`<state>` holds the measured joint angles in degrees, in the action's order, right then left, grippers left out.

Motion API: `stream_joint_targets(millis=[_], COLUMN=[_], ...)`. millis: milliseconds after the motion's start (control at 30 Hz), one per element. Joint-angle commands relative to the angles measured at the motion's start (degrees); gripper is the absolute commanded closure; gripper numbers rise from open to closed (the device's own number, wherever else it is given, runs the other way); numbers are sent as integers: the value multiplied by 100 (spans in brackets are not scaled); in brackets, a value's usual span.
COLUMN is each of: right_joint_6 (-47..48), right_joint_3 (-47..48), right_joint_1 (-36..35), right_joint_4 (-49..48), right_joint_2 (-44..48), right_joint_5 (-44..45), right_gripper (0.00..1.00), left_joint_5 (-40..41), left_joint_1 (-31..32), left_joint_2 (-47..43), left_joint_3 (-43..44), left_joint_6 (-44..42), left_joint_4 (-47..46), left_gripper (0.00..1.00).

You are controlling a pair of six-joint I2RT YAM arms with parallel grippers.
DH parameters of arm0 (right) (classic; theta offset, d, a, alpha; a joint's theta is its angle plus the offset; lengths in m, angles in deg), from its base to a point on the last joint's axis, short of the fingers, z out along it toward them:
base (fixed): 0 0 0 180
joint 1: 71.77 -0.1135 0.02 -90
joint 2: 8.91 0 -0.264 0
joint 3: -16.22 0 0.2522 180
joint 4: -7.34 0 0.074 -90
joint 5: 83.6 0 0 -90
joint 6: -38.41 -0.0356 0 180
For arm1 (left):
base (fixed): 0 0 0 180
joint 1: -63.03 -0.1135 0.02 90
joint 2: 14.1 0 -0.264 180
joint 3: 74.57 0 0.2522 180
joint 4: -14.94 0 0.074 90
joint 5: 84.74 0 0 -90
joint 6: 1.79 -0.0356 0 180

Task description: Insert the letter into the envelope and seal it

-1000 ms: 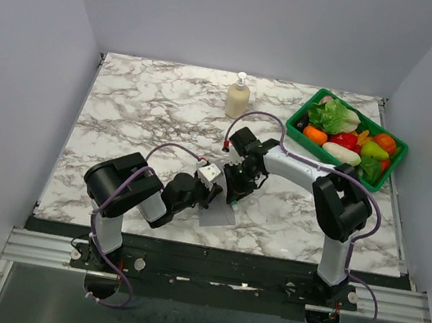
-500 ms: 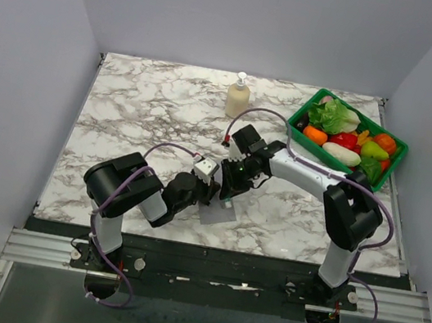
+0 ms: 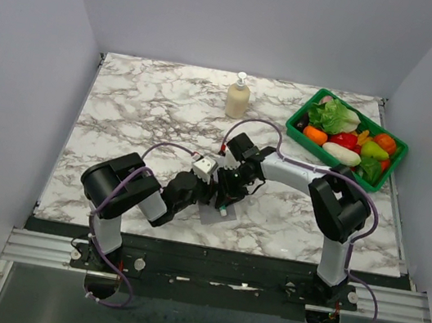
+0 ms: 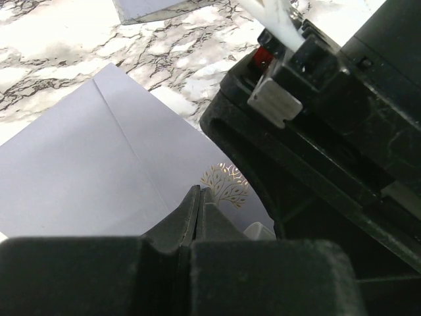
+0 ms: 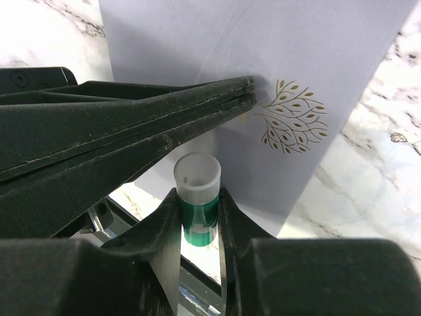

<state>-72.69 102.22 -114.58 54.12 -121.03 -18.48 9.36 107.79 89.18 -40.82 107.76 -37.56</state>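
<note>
The grey-lavender envelope [image 3: 209, 215] [image 4: 99, 164] [image 5: 302, 59] lies flat near the table's front edge, a gold tree emblem [image 5: 293, 125] on it. My left gripper [image 3: 210, 197] [image 4: 200, 192] is shut, its tips resting on the paper beside the emblem [image 4: 227, 185]. In the right wrist view its closed fingers [image 5: 197, 112] cross the envelope. My right gripper [image 3: 224, 204] [image 5: 197, 201] is shut on a glue stick [image 5: 197, 197] with a white end and green body, held just over the envelope's near edge. The letter is not in view.
A cream pump bottle [image 3: 237, 97] stands at the back middle. A green basket [image 3: 297, 132] of vegetables sits at the back right. The two arms crowd together over the envelope, close to the table's front edge [image 3: 218, 249].
The right gripper has carried the glue stick nearer and to the left, over the envelope beside the left gripper. The left gripper stays shut on the paper.
</note>
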Motion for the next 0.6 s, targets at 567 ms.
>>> stream_joint_targets(millis=[567], right_joint_6=[-34], right_joint_3=[-545], right_joint_1=[88], right_joint_4=[232], right_joint_2=[-12], right_joint_5=[1416], right_gripper=[99], left_joint_5=[205], left_joint_1=[95], left_joint_2=[-467], left_joint_3=[-522], left_joint_6=[286], left_joint_4=[1212], left_gripper=[100])
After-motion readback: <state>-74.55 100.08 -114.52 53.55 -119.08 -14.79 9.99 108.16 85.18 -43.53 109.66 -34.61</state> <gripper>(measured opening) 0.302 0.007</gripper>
